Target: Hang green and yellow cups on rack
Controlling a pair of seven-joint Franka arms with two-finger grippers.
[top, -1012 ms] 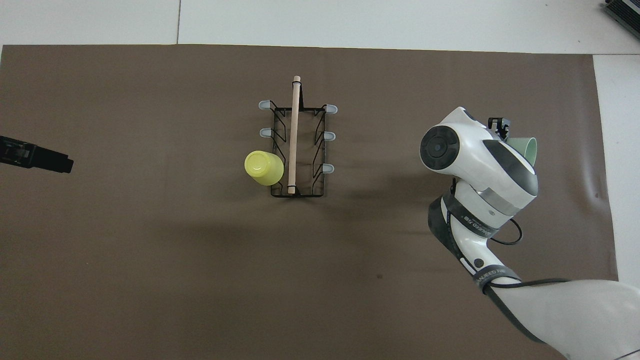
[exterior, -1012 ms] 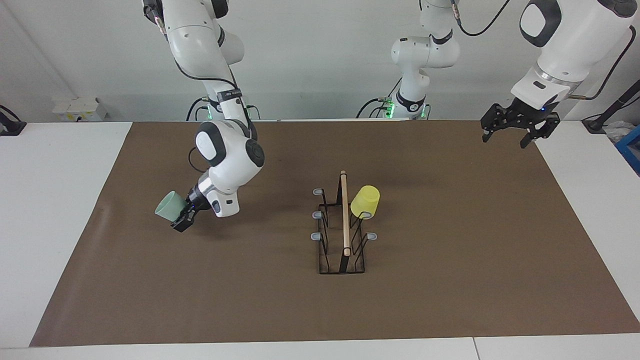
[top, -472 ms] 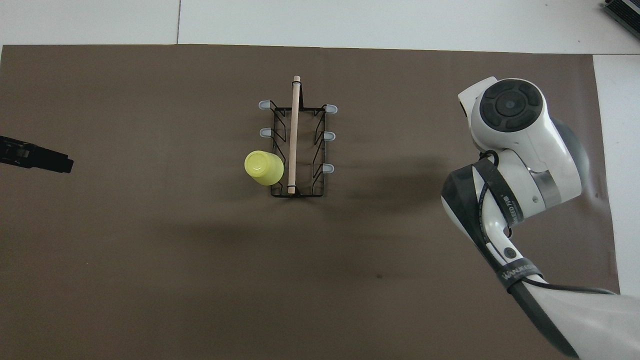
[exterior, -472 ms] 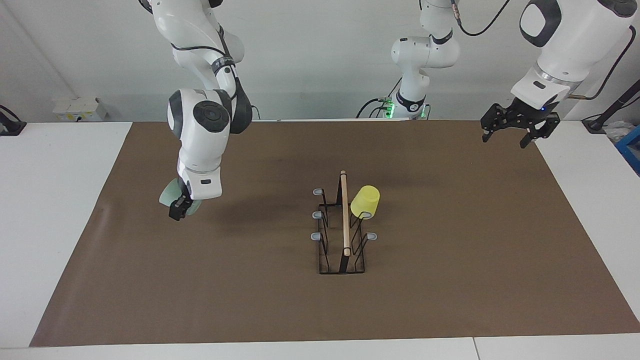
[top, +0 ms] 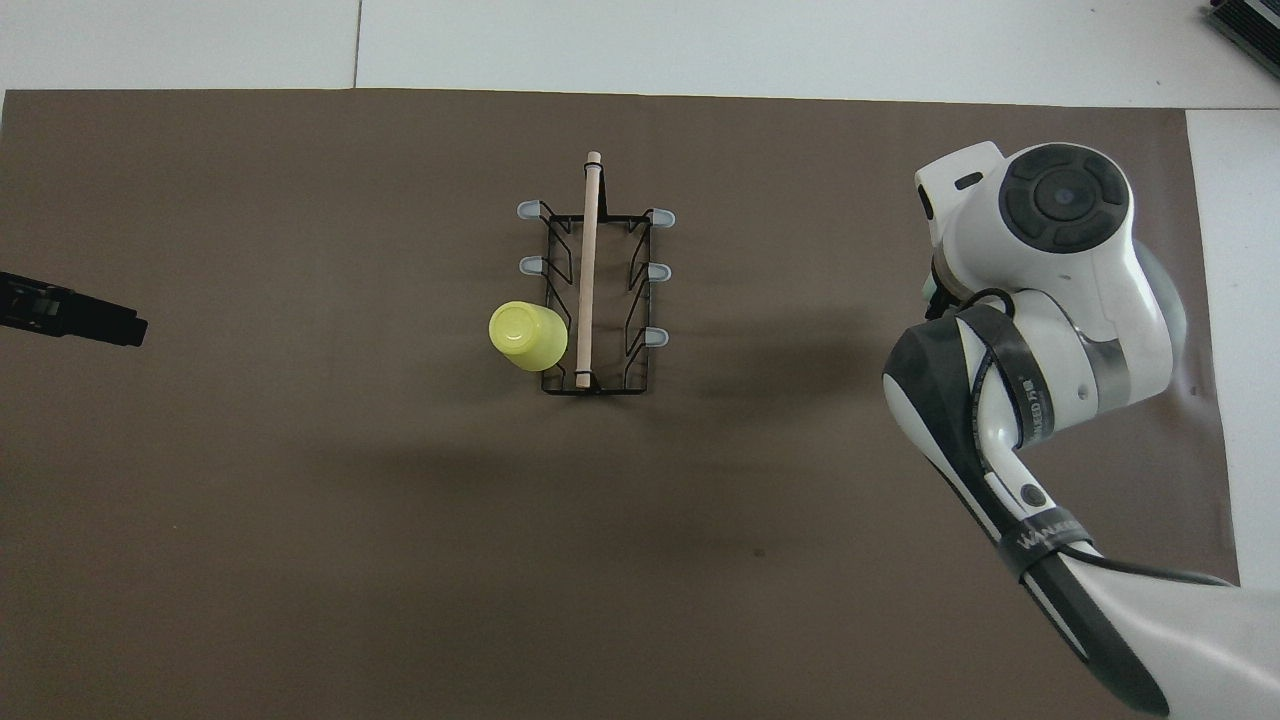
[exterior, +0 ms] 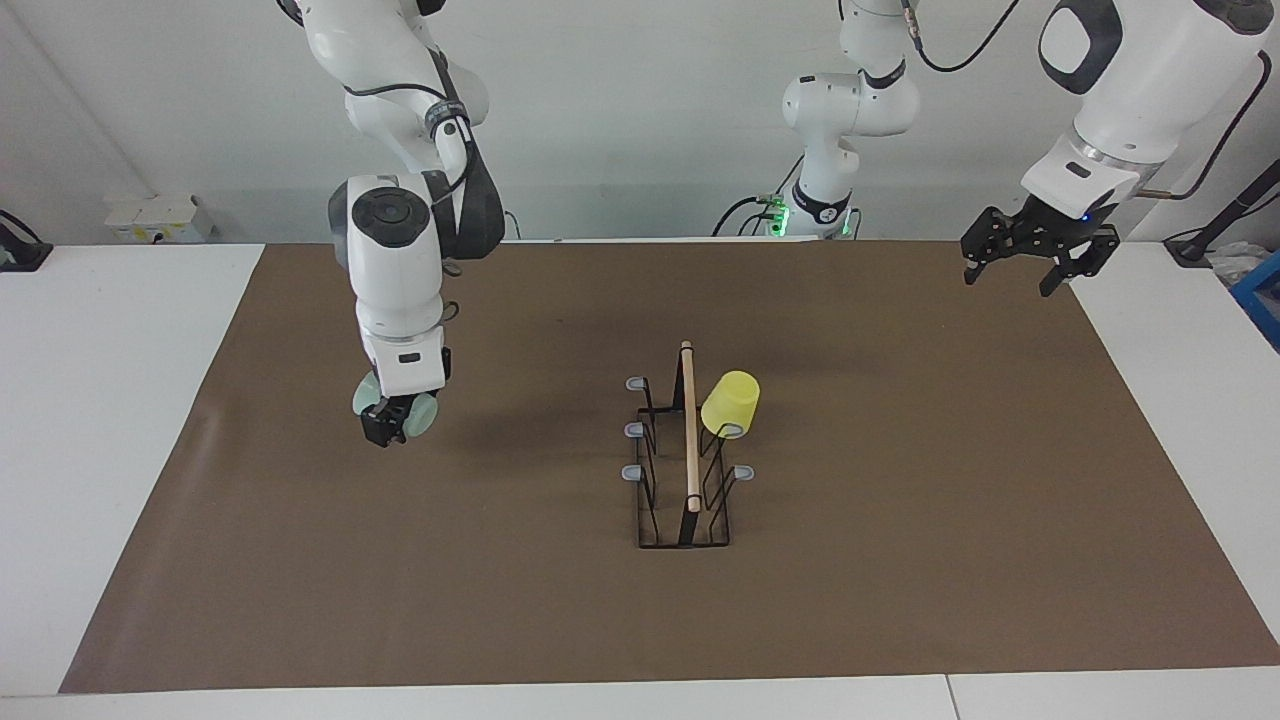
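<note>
Right gripper (exterior: pixel 392 428) clamps the pale, tapered plastic green cup (exterior: pixel 424 412) over the brown mat (exterior: pixel 900 560), well apart from the black wire rack (exterior: pixel 683 470). Next comes carrying it to a free grey-tipped prong. Yellow cup (exterior: pixel 731 402) already hangs there (left gripper (exterior: pixel 1038 262) waits, spread).

White table (exterior: pixel 120 420), brown mat (exterior: pixel 900 560), pale grey wall (exterior: pixel 640 110)

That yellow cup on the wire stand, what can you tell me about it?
The yellow cup is a small, tapered, handleless cup that looks like plastic. It hangs upside down and tilted on a prong of the black wire rack, on the side toward the left arm's end of the table, at the prong nearest the robots. Only the rack touches it; neither gripper is near.
</note>
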